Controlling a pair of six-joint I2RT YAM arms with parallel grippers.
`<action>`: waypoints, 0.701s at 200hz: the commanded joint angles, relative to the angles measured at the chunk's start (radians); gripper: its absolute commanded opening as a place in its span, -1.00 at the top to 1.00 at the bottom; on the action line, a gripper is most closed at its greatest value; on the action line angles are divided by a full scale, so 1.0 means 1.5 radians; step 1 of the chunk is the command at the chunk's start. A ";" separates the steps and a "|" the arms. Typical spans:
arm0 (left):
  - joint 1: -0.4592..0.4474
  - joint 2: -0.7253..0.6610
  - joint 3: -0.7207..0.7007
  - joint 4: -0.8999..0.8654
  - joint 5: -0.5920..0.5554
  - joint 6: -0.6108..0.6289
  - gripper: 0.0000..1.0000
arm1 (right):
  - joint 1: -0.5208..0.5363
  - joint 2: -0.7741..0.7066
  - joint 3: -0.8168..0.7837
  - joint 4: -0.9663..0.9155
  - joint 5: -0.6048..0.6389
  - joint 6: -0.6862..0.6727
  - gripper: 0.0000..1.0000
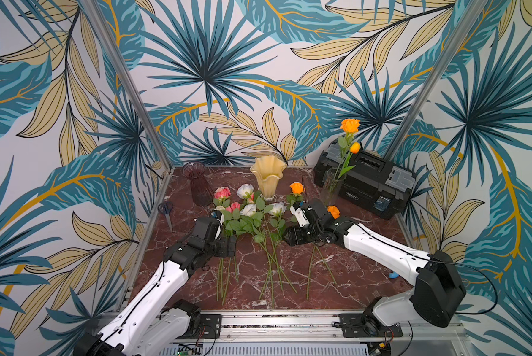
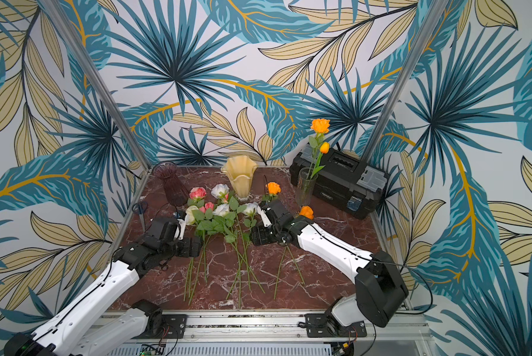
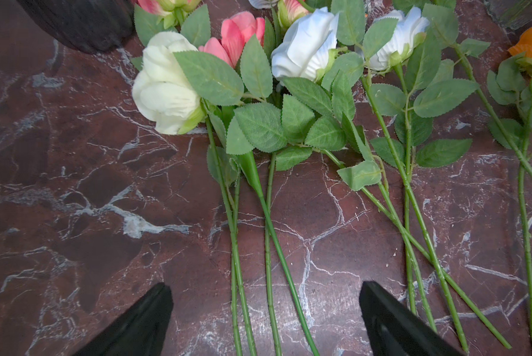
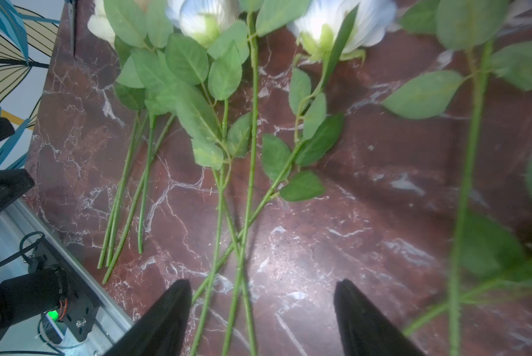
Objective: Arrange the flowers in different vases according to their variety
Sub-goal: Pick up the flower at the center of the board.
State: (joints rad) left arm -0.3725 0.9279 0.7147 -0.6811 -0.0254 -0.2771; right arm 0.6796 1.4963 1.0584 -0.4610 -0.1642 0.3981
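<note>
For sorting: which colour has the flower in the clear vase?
The flower is orange; best in both top views.

In a top view the table (image 1: 351,277) carries the purple vase (image 1: 198,183) at eleven o'clock, the cream vase (image 1: 268,175) at twelve and the clear vase (image 1: 332,186) at one, an orange rose (image 1: 350,125) upright in it, beside a black toolbox (image 1: 369,182). Pink, white and orange flowers (image 1: 248,209) lie mid-table, the left hand (image 1: 218,215) at their nine o'clock, the right hand (image 1: 298,213) at three; scissors (image 1: 165,208) lie at ten
</note>
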 commanded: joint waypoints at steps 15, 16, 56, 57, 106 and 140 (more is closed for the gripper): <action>-0.003 0.001 0.023 0.004 0.002 0.005 -1.00 | 0.040 0.053 0.030 -0.027 0.003 0.034 -0.33; -0.003 0.002 0.023 0.004 0.003 0.005 -1.00 | 0.041 0.056 0.032 -0.028 0.004 0.033 -0.32; -0.003 -0.002 0.023 0.004 0.001 0.004 -1.00 | 0.070 0.121 0.053 -0.054 0.024 0.045 -0.16; -0.002 -0.003 0.023 0.005 0.001 0.004 -1.00 | 0.070 0.122 0.053 -0.054 0.024 0.045 -0.16; -0.002 -0.005 0.022 0.002 0.001 0.002 -1.00 | 0.079 0.165 0.057 -0.056 0.039 0.060 -0.02; -0.002 -0.005 0.023 0.002 0.001 0.003 -1.00 | 0.109 0.190 0.070 -0.059 0.054 0.053 0.02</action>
State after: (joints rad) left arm -0.3725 0.9283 0.7147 -0.6807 -0.0223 -0.2771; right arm 0.8131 1.7515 1.1378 -0.5259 -0.1146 0.4747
